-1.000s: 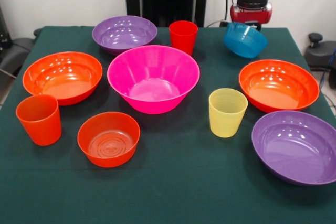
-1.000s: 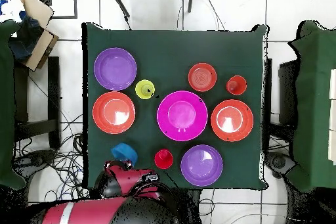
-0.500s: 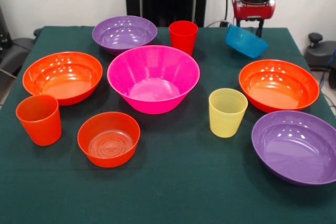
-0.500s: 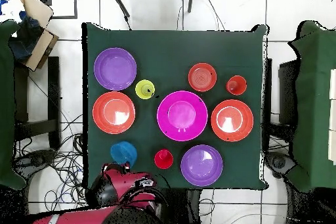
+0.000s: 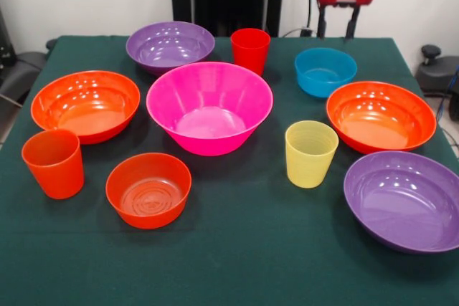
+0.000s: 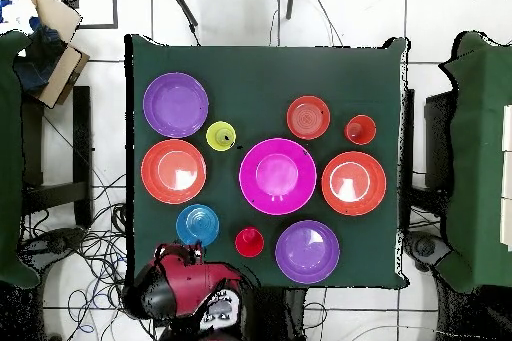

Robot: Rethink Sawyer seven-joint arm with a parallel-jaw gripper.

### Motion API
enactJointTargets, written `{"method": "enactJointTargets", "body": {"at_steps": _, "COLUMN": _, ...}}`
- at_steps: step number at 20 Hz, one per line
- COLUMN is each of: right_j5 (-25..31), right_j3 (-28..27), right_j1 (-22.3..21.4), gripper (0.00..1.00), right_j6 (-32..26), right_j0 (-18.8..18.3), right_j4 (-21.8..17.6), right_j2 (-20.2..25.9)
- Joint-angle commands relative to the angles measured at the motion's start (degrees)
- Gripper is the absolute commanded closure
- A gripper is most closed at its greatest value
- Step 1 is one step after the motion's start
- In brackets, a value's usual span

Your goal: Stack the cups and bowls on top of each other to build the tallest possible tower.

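Observation:
My gripper (image 5: 336, 26) hangs open and empty above the far right of the table, just behind the small blue bowl (image 5: 325, 71), which sits upright on the cloth. The big pink bowl (image 5: 209, 105) stands in the middle with nothing in it. Around it are two purple bowls (image 5: 170, 44) (image 5: 405, 198), two wide orange bowls (image 5: 84, 104) (image 5: 380, 114) and a small orange bowl (image 5: 148, 189). The red cup (image 5: 250, 49), orange cup (image 5: 53, 163) and yellow cup (image 5: 310, 153) stand upright. Every piece stands alone; no tower shows. From overhead, the arm (image 6: 185, 277) sits below the blue bowl (image 6: 197, 225).
A dark green cloth covers the table (image 5: 237, 263). A black chair (image 6: 55, 172) stands at the left side in the overhead view, with cables on the tiled floor (image 6: 95, 247) near the table's corner.
The blue bowl was tilted in my gripper a second ago. It has been let go and now rests flat on the cloth, and the gripper has risen away from it.

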Motion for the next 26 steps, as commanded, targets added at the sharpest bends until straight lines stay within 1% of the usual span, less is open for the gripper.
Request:
{"method": "enactJointTargets", "body": {"at_steps": 1, "right_j5": 14.9, "right_j3": -1.5, "right_j1": -10.5, "gripper": 0.0, "right_j6": 3.0, "right_j0": 0.2, "right_j4": -0.4, "right_j2": -0.4}}
{"method": "enactJointTargets", "body": {"at_steps": 4, "right_j5": 15.4, "right_j3": -0.9, "right_j1": -11.5, "gripper": 0.0, "right_j6": 2.9, "right_j0": -1.4, "right_j4": -1.6, "right_j2": 0.6}}
{"method": "enactJointTargets", "body": {"at_steps": 8, "right_j5": 13.6, "right_j3": 1.7, "right_j1": -11.9, "gripper": 0.0, "right_j6": 2.6, "right_j0": -4.6, "right_j4": -3.5, "right_j2": 2.3}}
{"method": "enactJointTargets", "body": {"at_steps": 12, "right_j5": 12.9, "right_j3": 4.9, "right_j1": -14.2, "gripper": 0.0, "right_j6": 1.2, "right_j0": -8.8, "right_j4": -5.8, "right_j2": 3.6}}
{"method": "enactJointTargets", "body": {"at_steps": 16, "right_j5": 13.2, "right_j3": 6.4, "right_j1": -16.1, "gripper": 0.0, "right_j6": 0.6, "right_j0": -12.6, "right_j4": -7.2, "right_j2": 4.9}}
{"method": "enactJointTargets", "body": {"at_steps": 19, "right_j5": 14.7, "right_j3": 6.5, "right_j1": -17.5, "gripper": 0.0, "right_j6": 0.2, "right_j0": -15.4, "right_j4": -7.1, "right_j2": 7.6}}
{"method": "enactJointTargets", "body": {"at_steps": 26, "right_j5": 19.7, "right_j3": 5.5, "right_j1": -22.3, "gripper": 0.0, "right_j6": -0.7, "right_j0": -19.0, "right_j4": -4.6, "right_j2": 12.4}}
